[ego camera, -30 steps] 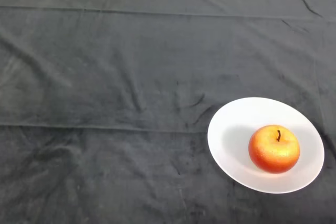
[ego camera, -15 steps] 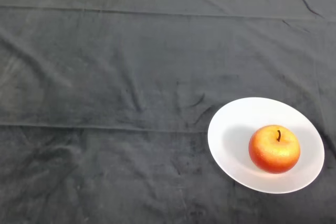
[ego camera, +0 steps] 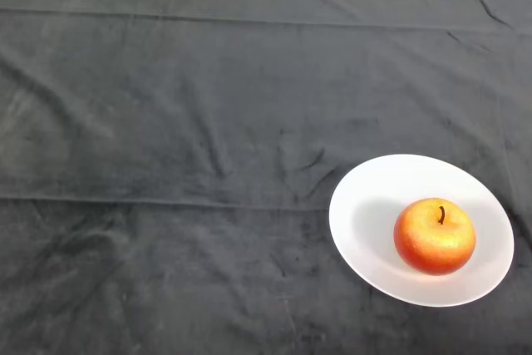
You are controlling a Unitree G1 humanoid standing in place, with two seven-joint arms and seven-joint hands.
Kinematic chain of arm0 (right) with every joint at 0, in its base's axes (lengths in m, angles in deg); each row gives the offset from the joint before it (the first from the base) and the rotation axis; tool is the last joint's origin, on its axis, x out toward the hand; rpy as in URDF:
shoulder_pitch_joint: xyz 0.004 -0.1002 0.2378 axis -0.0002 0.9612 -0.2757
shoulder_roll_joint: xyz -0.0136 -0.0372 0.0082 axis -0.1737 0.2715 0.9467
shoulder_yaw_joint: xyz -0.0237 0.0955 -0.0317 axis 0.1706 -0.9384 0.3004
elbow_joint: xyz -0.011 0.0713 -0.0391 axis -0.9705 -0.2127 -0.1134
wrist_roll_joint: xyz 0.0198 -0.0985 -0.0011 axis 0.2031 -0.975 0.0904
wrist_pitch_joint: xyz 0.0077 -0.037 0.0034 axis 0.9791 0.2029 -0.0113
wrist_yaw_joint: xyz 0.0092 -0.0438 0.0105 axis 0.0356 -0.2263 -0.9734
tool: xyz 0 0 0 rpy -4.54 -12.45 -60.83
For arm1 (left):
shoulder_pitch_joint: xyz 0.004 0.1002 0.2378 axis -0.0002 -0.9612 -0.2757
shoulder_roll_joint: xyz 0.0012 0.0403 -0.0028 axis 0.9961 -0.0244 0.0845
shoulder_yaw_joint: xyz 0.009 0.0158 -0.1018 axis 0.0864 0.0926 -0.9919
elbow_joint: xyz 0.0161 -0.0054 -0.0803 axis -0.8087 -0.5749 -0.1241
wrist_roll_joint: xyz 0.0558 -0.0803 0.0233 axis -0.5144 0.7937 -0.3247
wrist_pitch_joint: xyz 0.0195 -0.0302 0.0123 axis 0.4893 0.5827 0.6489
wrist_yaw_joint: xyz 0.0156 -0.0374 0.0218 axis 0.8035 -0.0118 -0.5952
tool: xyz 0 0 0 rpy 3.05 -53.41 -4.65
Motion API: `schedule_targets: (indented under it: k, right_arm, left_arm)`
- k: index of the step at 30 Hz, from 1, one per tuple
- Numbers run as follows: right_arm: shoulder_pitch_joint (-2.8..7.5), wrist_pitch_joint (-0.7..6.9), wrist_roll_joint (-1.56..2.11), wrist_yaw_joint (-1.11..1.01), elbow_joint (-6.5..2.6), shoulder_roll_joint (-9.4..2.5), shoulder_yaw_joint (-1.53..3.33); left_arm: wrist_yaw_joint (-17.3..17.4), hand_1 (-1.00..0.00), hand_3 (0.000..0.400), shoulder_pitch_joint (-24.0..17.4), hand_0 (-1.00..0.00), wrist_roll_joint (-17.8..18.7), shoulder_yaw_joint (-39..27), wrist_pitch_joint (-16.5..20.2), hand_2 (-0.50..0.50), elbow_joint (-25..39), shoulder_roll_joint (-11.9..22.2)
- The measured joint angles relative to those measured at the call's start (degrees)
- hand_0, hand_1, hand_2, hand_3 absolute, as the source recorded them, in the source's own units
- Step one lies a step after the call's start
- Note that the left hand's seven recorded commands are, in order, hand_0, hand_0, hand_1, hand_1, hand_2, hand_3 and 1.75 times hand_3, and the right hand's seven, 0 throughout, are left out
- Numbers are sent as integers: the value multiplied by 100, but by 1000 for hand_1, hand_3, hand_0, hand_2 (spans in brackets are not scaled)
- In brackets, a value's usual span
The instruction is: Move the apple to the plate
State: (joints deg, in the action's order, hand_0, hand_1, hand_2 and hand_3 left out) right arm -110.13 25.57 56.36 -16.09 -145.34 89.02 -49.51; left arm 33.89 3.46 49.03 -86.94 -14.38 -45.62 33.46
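I look down on a table covered by a dark grey cloth (ego camera: 183, 122). The fabric looks soft and slightly velvety, with a matte nap, shallow wrinkles near its middle and long straight fold lines running across it from side to side. At the far edge, a thin pale strip shows beyond the cloth.

Toward my lower right sits a white plate (ego camera: 374, 197). It is round and smooth with a shallow curved rim, and from this angle it appears as a tilted oval. It casts a soft shadow on the cloth.

The apple (ego camera: 434, 236) rests inside the plate, a little to the right of its centre. It is round and glossy, red-orange fading to yellow near the top, and stands upright with a short dark stem (ego camera: 441, 214) poking from its dimple. A faint grey shadow falls on the plate to its left.

My hand does not appear in this view, so I cannot place the apple relative to it.
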Motion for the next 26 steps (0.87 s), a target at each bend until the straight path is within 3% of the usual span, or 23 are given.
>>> schedule_targets:
  k: [26]
  right_arm:
    - [0,0,0,0,0,0,0]
  left_arm:
    - [172,0,0,27,0,-12,-114,40,0,0,-97]
